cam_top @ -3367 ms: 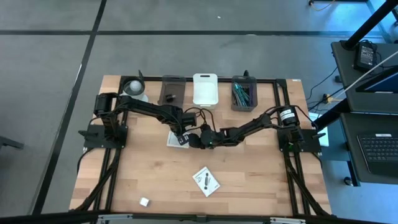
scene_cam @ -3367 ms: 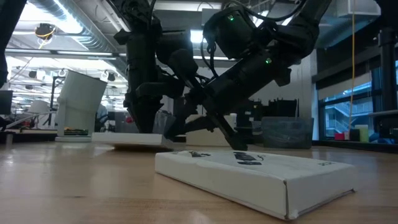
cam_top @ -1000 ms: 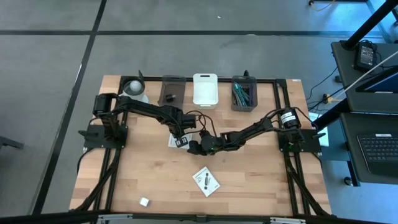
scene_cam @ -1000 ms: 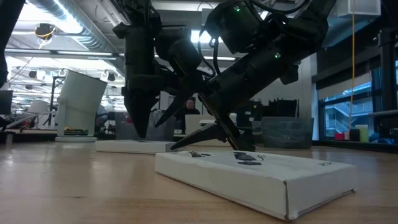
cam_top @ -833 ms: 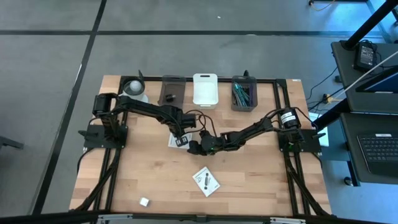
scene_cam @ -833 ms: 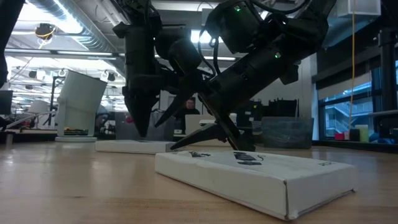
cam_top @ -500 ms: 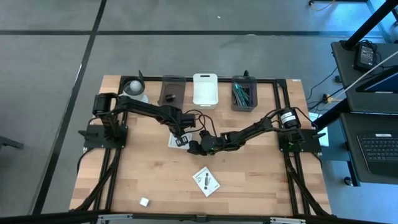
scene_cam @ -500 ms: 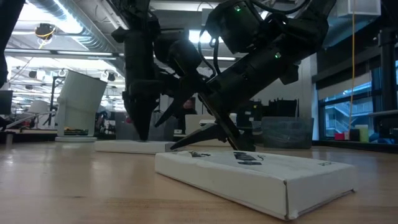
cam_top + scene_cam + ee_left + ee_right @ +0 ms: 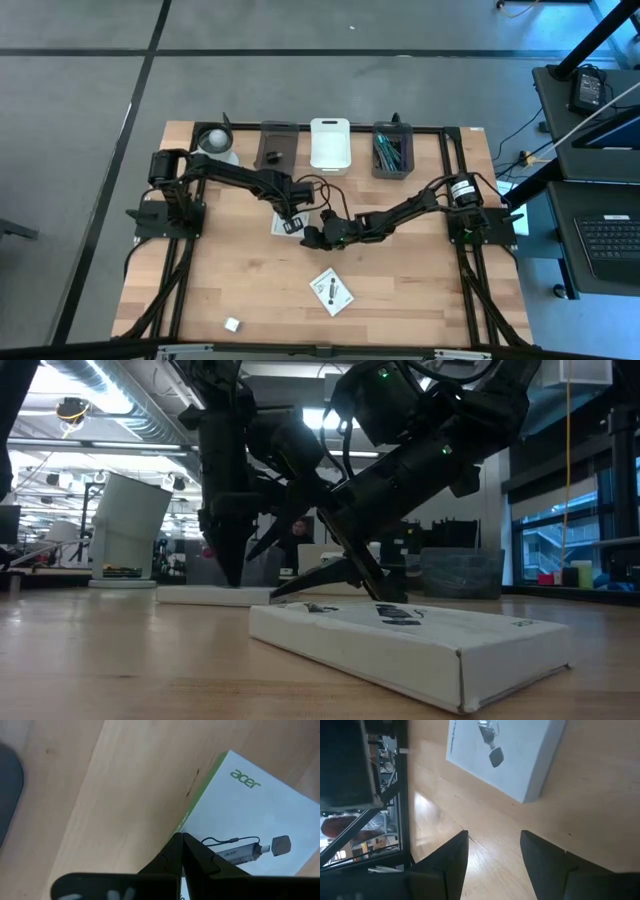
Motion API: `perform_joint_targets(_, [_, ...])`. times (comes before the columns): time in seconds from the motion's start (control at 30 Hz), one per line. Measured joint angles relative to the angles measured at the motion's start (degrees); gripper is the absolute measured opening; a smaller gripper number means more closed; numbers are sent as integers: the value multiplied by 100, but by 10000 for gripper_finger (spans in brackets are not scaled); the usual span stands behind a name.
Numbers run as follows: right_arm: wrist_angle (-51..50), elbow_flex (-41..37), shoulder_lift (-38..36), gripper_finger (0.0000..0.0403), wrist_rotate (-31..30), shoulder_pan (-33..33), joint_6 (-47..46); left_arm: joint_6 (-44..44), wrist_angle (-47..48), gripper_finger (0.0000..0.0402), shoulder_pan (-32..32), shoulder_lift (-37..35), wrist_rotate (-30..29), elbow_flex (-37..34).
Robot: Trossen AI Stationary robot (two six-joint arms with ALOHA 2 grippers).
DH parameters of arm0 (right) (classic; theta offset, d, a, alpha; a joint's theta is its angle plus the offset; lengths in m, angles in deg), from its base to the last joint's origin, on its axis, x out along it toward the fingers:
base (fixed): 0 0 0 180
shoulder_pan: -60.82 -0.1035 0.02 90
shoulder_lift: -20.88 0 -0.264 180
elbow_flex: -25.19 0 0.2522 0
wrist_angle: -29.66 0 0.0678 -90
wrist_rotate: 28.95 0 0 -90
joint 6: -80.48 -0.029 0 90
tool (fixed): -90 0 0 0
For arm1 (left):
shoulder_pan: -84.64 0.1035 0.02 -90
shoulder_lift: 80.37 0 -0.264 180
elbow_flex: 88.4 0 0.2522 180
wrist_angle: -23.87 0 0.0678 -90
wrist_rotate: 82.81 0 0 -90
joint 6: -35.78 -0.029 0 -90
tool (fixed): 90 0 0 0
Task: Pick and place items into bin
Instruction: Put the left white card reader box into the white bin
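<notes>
"acer" on white packet [image 9: 260, 820]

You have two white packets on the table: one [image 9: 283, 223] under the arms, one [image 9: 331, 291] nearer the front. One tiny white cube [image 9: 232, 324] sits near the front edge. Three bins line the back: dark [image 9: 274, 145], white [image 9: 329, 144], grey [image 9: 391, 150]. One white cup [image 9: 215, 142] stands beside them.

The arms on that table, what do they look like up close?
Both arms are dark, jointed rods with thin black cables looping along them. Each ends in a tool of two flat, tapering black fingers: left tool, right tool. Small green lights glow on one arm's housing.
</notes>
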Motion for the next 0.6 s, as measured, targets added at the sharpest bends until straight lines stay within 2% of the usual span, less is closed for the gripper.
perform_joint_targets(0.6, [-22,3,0,184,-5,0,-39,-72,-60,3,172,7,228,-11])
